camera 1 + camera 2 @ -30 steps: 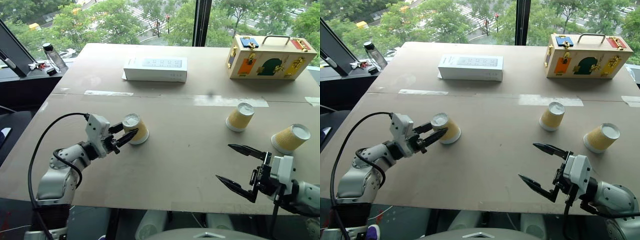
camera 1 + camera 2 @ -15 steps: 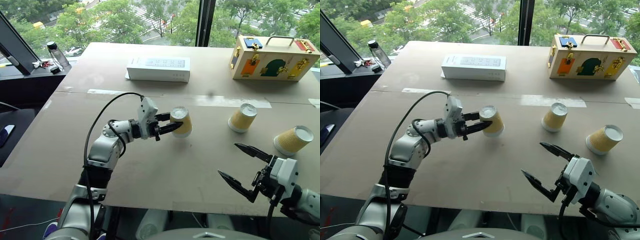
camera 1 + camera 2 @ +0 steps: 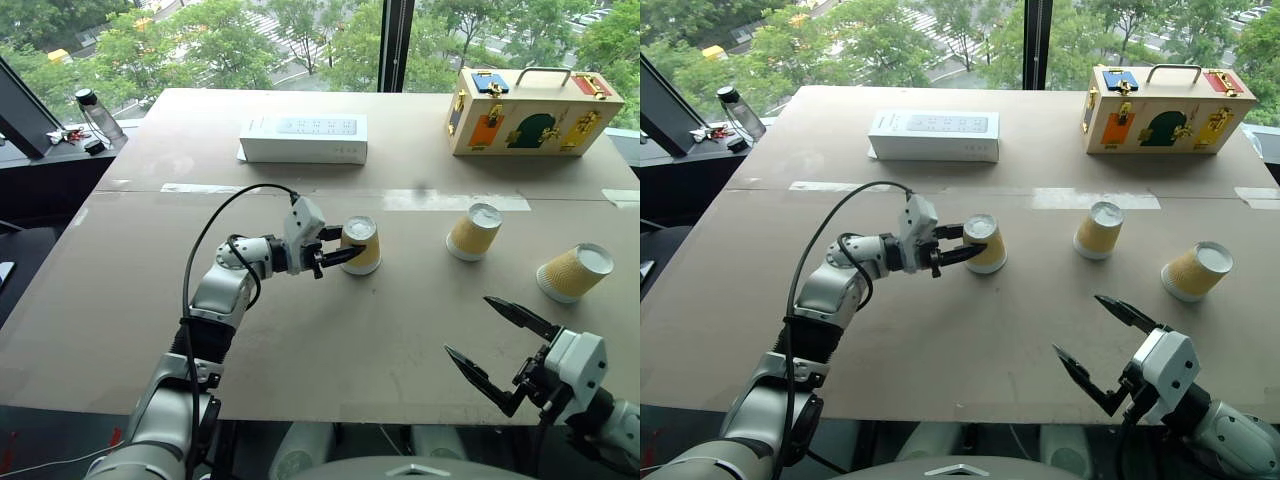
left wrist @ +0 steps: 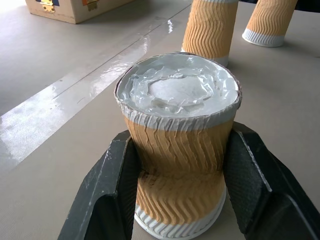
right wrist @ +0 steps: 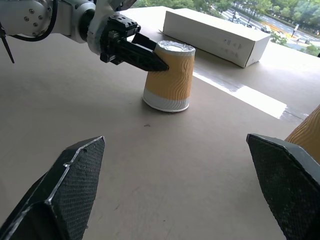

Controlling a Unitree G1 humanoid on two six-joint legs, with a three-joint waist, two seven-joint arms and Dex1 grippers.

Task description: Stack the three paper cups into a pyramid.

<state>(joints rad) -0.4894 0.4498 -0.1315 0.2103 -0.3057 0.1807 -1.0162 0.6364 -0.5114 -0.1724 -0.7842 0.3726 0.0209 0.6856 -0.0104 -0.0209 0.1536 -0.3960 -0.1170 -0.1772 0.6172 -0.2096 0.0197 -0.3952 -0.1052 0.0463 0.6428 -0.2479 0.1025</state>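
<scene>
Left gripper (image 3: 347, 254) clamped on a yellow-tan ribbed paper cup (image 3: 360, 245) mid-table (image 3: 300, 330), probably just touching it; right gripper (image 3: 500, 345) wide, empty. Next: release the cup where it stands.

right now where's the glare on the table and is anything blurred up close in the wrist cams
Left wrist view: the tape strip on the table shines white with window glare; the cup pinched in the left gripper is sharp, the two cups behind softer. Right wrist view: the right gripper's fingers loom large and soft, and the tape glares.
</scene>
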